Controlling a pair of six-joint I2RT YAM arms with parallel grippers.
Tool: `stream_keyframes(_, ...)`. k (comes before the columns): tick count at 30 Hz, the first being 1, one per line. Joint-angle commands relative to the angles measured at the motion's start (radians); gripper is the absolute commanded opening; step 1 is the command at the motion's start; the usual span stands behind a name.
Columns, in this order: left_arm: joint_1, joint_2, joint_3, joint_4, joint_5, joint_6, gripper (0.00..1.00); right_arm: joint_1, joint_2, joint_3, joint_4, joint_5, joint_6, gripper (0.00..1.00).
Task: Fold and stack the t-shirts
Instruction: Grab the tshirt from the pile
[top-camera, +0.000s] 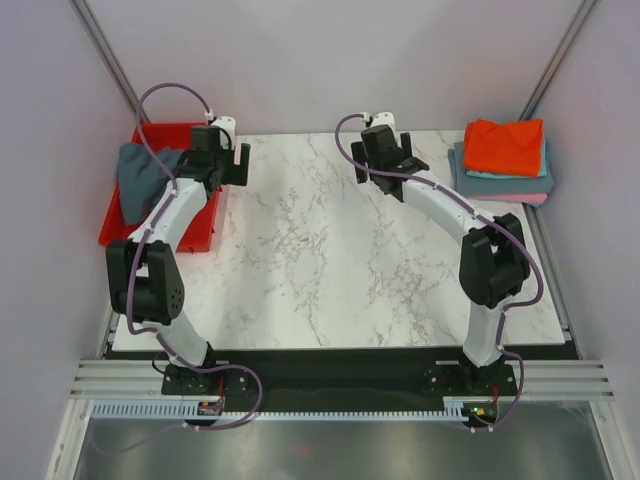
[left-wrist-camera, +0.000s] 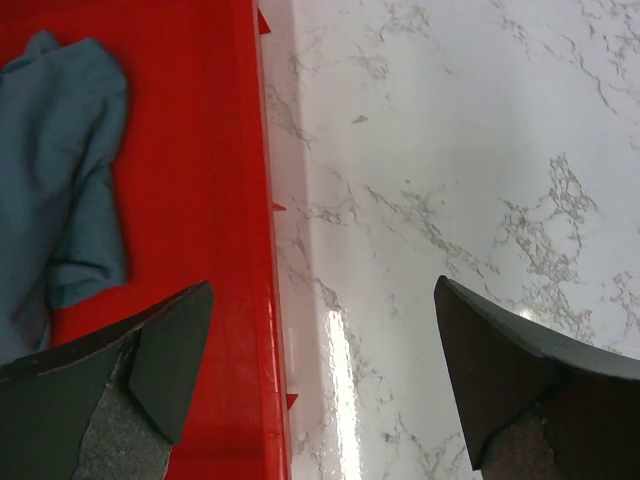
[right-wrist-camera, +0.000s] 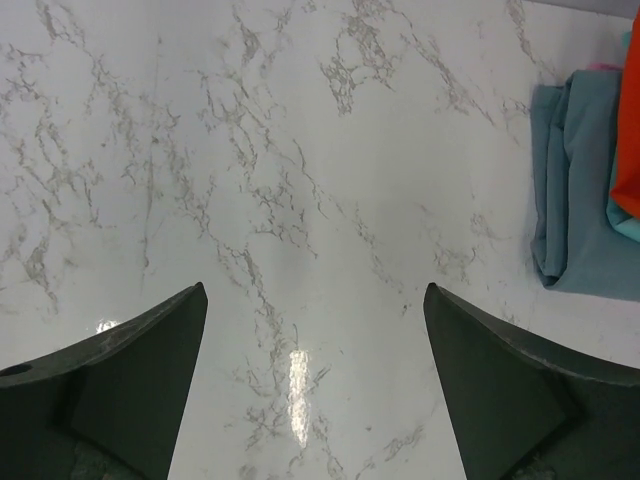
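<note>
The left gripper (left-wrist-camera: 322, 290) hung with its fingers wide apart and nothing between them. It straddled the right wall of the red plastic tray (left-wrist-camera: 200, 150), one finger above the tray floor and the other above the marble tabletop (top-camera: 330, 260). The crumpled slate-blue t-shirt (left-wrist-camera: 60, 170) lay in the tray to the left of that finger, clear of it, with bare red floor between them.

The right gripper (right-wrist-camera: 315, 290) was likewise spread and empty, over bare marble near the far edge. To its right, apart from the fingers, lay the folded stack, of which the right wrist view caught only the near side: the grey-blue t-shirt (right-wrist-camera: 575, 190), a sliver of the teal t-shirt (right-wrist-camera: 625, 232) and a strip of the orange-red t-shirt (right-wrist-camera: 628, 150).

The top view alone showed the whole stack in the far right corner, with the orange-red shirt uppermost and the pink t-shirt (top-camera: 530, 198) at the bottom, its right side close to the table's edge. It also showed the tray at the far left corner, the slate-blue shirt heaped in its far left part. The whole middle and near part of the tabletop lay open between the two arms. The left wrist view showed the small ribs on the tray's outer wall.
</note>
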Motion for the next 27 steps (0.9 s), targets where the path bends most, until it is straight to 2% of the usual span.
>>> stream_keyframes(1, -0.015, -0.013, -0.03, -0.011, 0.046, 0.0, 0.99, -0.005, 0.02, 0.037, -0.019, 0.033, -0.006, 0.98)
stream_keyframes(4, -0.015, 0.005, -0.036, -0.011, 0.046, 0.0, 0.99, -0.003, 0.034, 0.031, -0.048, -0.021, -0.084, 0.98)
stream_keyframes(7, 0.011, 0.033, -0.025, -0.011, 0.046, 0.0, 0.99, -0.001, 0.046, 0.066, -0.079, -0.117, -0.087, 0.98)
stream_keyframes(8, 0.022, 0.051, 0.005, 0.156, -0.253, 0.291, 0.98, -0.004, 0.046, 0.077, -0.083, -0.195, -0.084, 0.98)
stream_keyframes(9, 0.048, 0.059, 0.021, 0.139, -0.251, 0.283, 0.93, -0.005, 0.048, 0.1, -0.085, -0.229, -0.078, 0.98)
stream_keyframes(12, 0.097, 0.109, 0.076, 0.121, -0.218, 0.266, 0.89, -0.003, 0.067, 0.144, -0.103, -0.332, -0.054, 0.98)
stream_keyframes(19, 0.2, 0.249, 0.218, 0.119, -0.251, 0.247, 0.91, -0.003, 0.094, 0.135, -0.109, -0.365, -0.055, 0.98)
stream_keyframes(27, 0.304, 0.427, 0.275, 0.156, -0.264, 0.347, 0.97, -0.003, 0.095, 0.137, -0.114, -0.394, -0.078, 0.98)
